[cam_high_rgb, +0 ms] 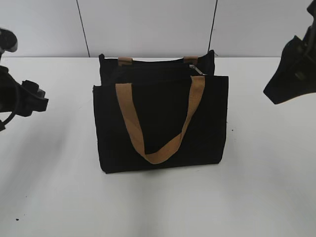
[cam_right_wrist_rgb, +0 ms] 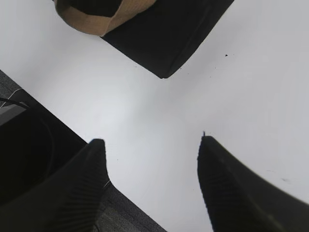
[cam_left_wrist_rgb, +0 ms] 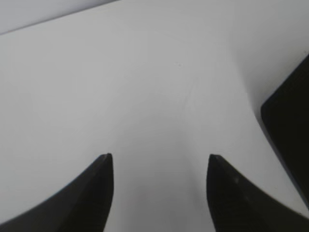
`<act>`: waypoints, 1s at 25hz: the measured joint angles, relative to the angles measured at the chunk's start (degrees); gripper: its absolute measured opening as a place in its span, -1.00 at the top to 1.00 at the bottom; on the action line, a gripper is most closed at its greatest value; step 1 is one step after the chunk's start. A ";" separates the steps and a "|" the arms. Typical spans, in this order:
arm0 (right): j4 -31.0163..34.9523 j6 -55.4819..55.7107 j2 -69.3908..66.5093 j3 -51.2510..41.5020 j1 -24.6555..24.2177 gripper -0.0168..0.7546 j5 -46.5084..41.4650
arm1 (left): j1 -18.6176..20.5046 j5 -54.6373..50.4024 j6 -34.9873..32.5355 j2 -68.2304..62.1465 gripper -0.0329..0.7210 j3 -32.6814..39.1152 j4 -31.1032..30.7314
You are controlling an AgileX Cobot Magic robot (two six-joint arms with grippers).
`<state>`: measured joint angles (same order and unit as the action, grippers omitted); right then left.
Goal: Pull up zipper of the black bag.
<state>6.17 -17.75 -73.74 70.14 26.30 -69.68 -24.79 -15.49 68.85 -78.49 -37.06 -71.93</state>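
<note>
Near the middle of the white counter (cam_high_rgb: 256, 187), the black bag (cam_high_rgb: 163, 128) is standing upright, its flat front panel facing the exterior camera; one tan webbing handle (cam_high_rgb: 163, 123) is hanging down over that panel in a long loop, and the ends of a second tan handle (cam_high_rgb: 125, 61) are showing at the bag's rear top edge; the zipper (cam_high_rgb: 198, 70), a small shiny pull tab, is sitting at the bag's top opening near its right end, just behind the front panel's upper rim; how far the track is closed cannot be told.

Left of the bag and well apart from it, the left pincer (cam_left_wrist_rgb: 159, 162) is hanging over bare counter with its two dark fingers spread apart and nothing between them; only a black edge of the bag is showing at the right border of that wrist view. Right of the bag and above counter level, the right pincer (cam_right_wrist_rgb: 152, 142) is likewise hovering with its fingers parted and gripping nothing; a lower corner of the bag and the handle loop are lying beyond its tips, clear of them.
</note>
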 joint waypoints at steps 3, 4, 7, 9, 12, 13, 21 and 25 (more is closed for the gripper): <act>0.00 0.00 1.66 -1.19 0.00 -0.25 0.06 | -1.97 -0.37 -14.75 3.55 -0.34 0.00 16.62; -0.04 0.00 2.23 -1.77 0.00 -0.27 0.06 | -3.06 -1.29 -20.15 4.89 -0.34 0.00 22.03; -0.06 0.00 4.34 -3.40 0.00 -0.36 0.01 | -6.52 -7.94 -33.40 8.08 -0.34 -0.92 36.12; -0.06 0.04 5.74 -4.30 0.00 -0.40 0.06 | -8.42 -14.45 -41.13 9.85 -0.35 -2.20 43.82; -0.06 0.04 8.57 -6.28 0.00 -0.41 0.06 | -10.12 -25.21 -50.17 13.30 -0.39 -3.69 54.26; -0.06 0.06 10.22 -7.31 0.00 -0.41 0.06 | -10.22 -28.87 -52.90 14.63 -0.40 -4.26 57.71; -0.01 3.53 25.79 -21.20 0.00 -0.41 0.01 | -10.40 -51.20 -62.32 35.60 -0.44 -5.62 71.23; 0.14 4.81 34.68 -28.14 0.00 -0.41 -0.05 | -10.45 -53.77 -62.32 46.19 -0.44 -5.28 71.42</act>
<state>6.31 -12.94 -39.06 42.00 26.30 -69.73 -35.24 -69.26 6.53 -32.29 -42.34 -0.51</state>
